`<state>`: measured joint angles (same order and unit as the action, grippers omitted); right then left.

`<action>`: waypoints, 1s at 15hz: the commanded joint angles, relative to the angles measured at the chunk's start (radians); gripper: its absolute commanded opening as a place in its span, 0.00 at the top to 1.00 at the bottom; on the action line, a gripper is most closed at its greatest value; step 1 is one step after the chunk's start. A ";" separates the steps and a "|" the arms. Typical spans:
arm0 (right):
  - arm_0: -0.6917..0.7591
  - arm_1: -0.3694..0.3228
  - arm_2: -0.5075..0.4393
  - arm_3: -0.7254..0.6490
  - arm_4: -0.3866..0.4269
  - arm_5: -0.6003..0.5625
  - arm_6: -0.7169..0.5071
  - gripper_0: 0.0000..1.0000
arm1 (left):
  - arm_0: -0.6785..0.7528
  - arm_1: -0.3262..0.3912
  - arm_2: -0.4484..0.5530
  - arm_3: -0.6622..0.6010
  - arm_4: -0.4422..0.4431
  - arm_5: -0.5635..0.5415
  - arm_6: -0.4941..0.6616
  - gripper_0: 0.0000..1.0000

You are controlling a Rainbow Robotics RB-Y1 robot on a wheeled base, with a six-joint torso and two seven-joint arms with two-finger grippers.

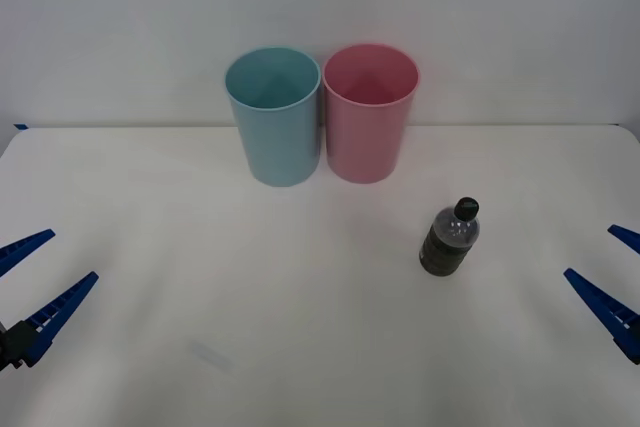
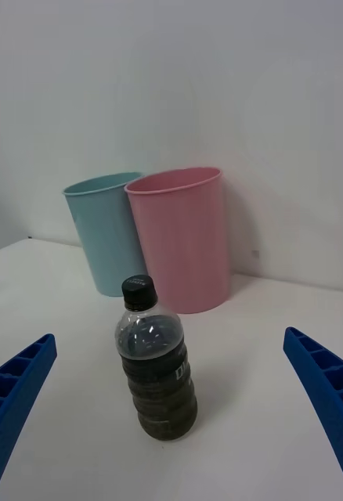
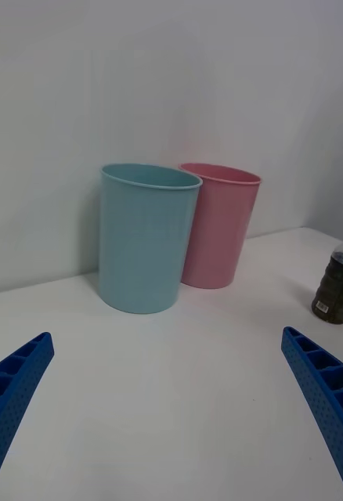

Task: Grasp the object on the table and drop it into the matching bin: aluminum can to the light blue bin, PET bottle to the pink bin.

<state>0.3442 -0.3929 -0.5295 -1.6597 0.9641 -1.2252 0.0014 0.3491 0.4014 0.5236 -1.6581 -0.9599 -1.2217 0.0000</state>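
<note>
Our right gripper (image 1: 610, 282) hangs raised at the near right edge of the table (image 1: 200, 277), fingers spread wide and holding nothing. Our left gripper (image 1: 35, 287) waits at the near left edge, equally spread. The PET bottle (image 1: 449, 238) stands upright right of centre, apart from both grippers and nearer the right one. From the right wrist it sits between the two open fingers, though well ahead of them. The pink bin (image 1: 369, 112) stands at the far side, just left of the bottle's line, side by side with the light blue bin (image 1: 273, 115) on its left. We judge the reach not yet begun. To grasp well we should move the right gripper forward and down, keep the bottle centred, and close on the labelled body below the black cap (image 2: 139, 290), gently enough not to tip it.
</note>
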 commanded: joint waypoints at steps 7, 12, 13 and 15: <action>0.058 -0.020 0.026 -0.008 0.001 0.021 0.055 0.00 | 0.000 0.000 0.000 0.000 0.000 0.000 0.000 0.00; 0.081 -0.020 0.074 -0.008 0.019 0.053 0.106 0.00 | 0.000 0.000 0.000 0.000 0.000 0.000 0.000 0.00; 0.082 -0.020 0.086 -0.008 0.027 0.066 0.121 0.00 | 0.000 0.000 0.000 0.000 0.000 0.000 0.000 0.00; 0.085 -0.020 0.109 -0.008 0.028 0.102 0.207 0.00 | 0.000 0.000 0.000 0.000 0.000 0.000 0.000 0.00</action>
<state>0.4283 -0.4129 -0.4297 -1.6674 0.9920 -1.1399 0.1675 0.3491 0.4014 0.5236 -1.6581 -0.9599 -1.2217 0.0000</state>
